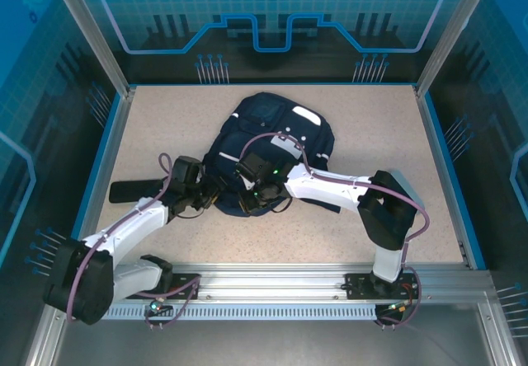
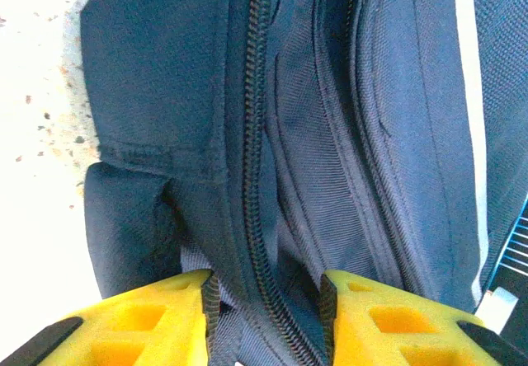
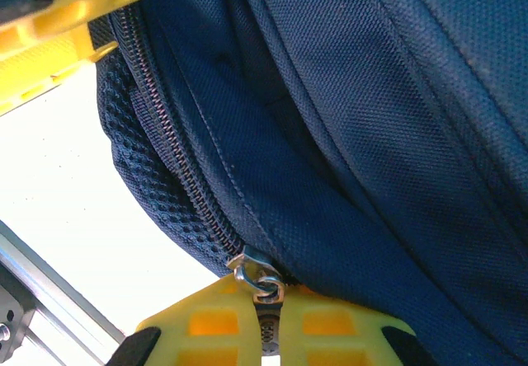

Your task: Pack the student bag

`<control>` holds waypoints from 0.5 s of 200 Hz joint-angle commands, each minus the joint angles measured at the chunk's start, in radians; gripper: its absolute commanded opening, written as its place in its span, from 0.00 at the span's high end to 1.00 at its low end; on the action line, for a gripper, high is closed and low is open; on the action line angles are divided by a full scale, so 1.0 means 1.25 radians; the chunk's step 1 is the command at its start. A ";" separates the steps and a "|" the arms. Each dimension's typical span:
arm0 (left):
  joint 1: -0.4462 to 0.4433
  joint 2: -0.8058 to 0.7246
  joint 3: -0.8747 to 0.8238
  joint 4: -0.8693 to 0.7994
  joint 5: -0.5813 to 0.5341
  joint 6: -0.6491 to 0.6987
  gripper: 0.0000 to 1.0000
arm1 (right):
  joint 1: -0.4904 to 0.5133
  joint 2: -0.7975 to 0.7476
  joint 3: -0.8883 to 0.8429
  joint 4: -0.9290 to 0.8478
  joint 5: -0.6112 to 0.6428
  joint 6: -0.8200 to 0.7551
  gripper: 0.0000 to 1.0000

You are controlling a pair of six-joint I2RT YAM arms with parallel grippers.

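Note:
The student bag [image 1: 280, 131] is a navy-blue backpack lying flat in the middle of the table, with a white patch near its top. My left gripper [image 1: 213, 194] is at its near left edge. In the left wrist view its yellow fingers [image 2: 157, 321] press on a fold of bag fabric [image 2: 272, 176] with a zipper line running through the gap. My right gripper [image 1: 252, 191] sits just beside it at the bag's near edge. It is shut on the metal zipper pull [image 3: 262, 279], its fingers [image 3: 214, 325] closed tight around the tab under the bag [image 3: 371, 135].
A dark flat object [image 1: 136, 190] lies on the table left of the left gripper. The aluminium rail [image 1: 280, 279] runs along the near edge. Blue-edged walls [image 1: 111, 147] enclose the table on the left, right and far sides. The left gripper's yellow finger [image 3: 70, 20] shows in the right wrist view.

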 commanded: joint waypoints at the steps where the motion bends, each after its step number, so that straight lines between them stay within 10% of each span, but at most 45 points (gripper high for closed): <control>1: -0.008 0.015 -0.022 0.060 0.039 -0.031 0.61 | 0.007 -0.007 0.000 0.041 0.000 0.008 1.00; 100: -0.008 0.088 -0.018 0.057 0.036 0.011 0.70 | 0.039 -0.009 0.033 -0.058 0.144 -0.037 1.00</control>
